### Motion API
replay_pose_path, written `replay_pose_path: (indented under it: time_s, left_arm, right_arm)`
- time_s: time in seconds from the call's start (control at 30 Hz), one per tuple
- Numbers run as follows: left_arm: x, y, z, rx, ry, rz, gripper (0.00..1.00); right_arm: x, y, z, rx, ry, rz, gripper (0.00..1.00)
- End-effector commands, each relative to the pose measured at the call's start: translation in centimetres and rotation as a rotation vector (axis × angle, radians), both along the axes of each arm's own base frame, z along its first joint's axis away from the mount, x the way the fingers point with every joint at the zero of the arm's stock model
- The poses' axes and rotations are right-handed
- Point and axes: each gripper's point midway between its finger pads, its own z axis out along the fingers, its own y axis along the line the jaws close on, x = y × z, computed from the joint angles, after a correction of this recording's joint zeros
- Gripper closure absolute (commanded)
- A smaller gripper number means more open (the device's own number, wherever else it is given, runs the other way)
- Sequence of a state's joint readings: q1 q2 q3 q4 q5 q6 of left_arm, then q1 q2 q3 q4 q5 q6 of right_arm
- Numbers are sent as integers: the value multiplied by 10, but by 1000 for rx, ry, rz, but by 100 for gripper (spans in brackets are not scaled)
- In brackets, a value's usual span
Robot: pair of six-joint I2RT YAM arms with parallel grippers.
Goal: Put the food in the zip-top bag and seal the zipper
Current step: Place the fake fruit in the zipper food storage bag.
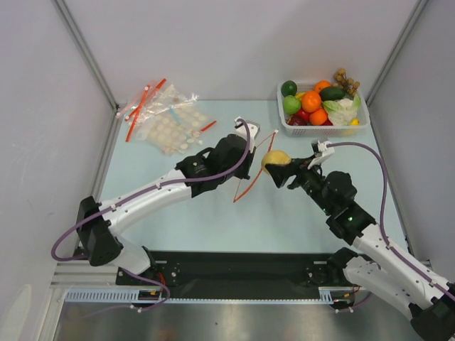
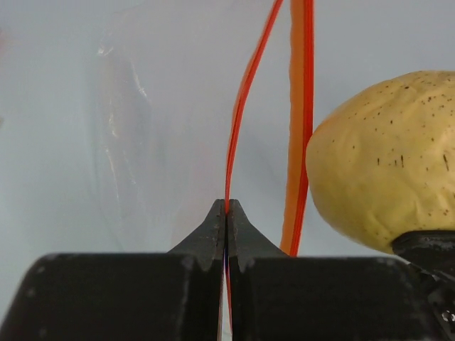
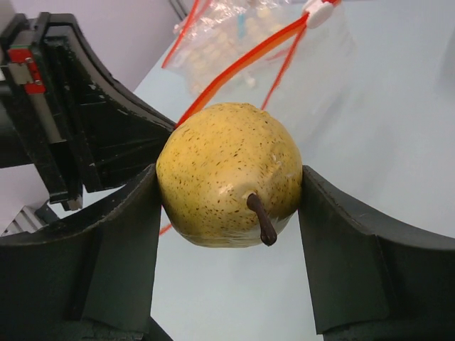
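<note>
**Item 1. Left gripper** (image 2: 226, 213). We recorded its jaws pressed together on one thin red-orange strip of the zipper (image 2: 244, 99), holding that edge raised above the table (image 1: 213, 220).

**Item 2. Zip-top bag** (image 2: 156, 128). It was clear and floppy and hung from the pinched strip at mid-table, between the two arms. Its mouth stood parted. In the left wrist view the second, broader-looking strip ran free just to the right of the pinched one. A small white slider (image 3: 321, 10) sat at the far end of the zipper.

**Item 3. Right gripper** (image 3: 229, 177). We noted both fingers clamped on the sides of a yellow, brown-speckled pear (image 3: 213, 156) with a short brown stem. The pear was held off the table just beside the free strip, at the bag's mouth. Whether it touched the plastic we could not tell.

**Item 4. White basket** (image 1: 323, 131), far right corner. It held more food:
- oranges (image 1: 311, 101)
- green round pieces (image 1: 291, 104)
- a pale leafy piece (image 1: 343, 110)
- a dark green piece (image 1: 332, 93)
- a red piece (image 1: 301, 116)
- a brown knobbly piece (image 1: 347, 79) at the back rim

**Item 5. Crinkled clear bags** (image 1: 167, 121), far left corner. They were dotted with pale discs, had red strips, and lay well apart from both grippers.

**Item 6. Marking.** We saw a small red label (image 3: 25, 67) on the black housing of the left arm, but its characters were too small to read.
</note>
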State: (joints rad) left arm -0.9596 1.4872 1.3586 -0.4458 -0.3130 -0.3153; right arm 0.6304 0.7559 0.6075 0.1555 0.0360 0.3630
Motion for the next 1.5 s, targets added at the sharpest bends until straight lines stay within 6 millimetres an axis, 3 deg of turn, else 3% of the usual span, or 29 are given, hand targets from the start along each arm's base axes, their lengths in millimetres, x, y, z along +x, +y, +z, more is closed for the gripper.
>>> replay_pose_path:
  time_s: [0.0,0.23,0.47,0.53,0.83,0.97,1.03,1.07,1.1,1.17,1.27,1.47]
  left_arm:
    - [-7,-14,20,-80,37,-48,100]
    - [-11,-25,23,-100,72,-80,100]
    - [-27,-32,42,-200,90,-145,100]
    - [-29,-29,54,-233,77,-141,100]
    - [-43,-33,74,-345,96,-189,100]
    - [-57,-39,84,-394,122,-260,100]
    - [-59,-40,89,-405,126,-270,100]
    - [-61,-40,92,-412,126,-274,100]
    - [-60,-39,94,-417,121,-273,100]
    - [-59,-36,99,-431,117,-268,100]
    - [-52,-29,100,-450,111,-249,100]
    - [-31,-11,88,-445,118,-203,100]
  right_arm:
    - [-14,9,31,49,-119,77,69]
    - [-33,12,48,66,-202,136,69]
    - [-12,18,24,11,-92,86,71]
    - [1,7,17,6,-54,-12,71]
    - [11,12,-5,-17,3,-27,69]
    - [5,23,0,3,-30,43,68]
    - [3,25,0,5,-33,60,55]
    - [3,25,0,1,-34,59,42]
    - [2,25,-1,0,-33,63,19]
    - [-1,25,4,8,-46,72,8]
    - [-3,20,9,11,-46,57,4]
    - [4,2,7,-34,44,-48,10]
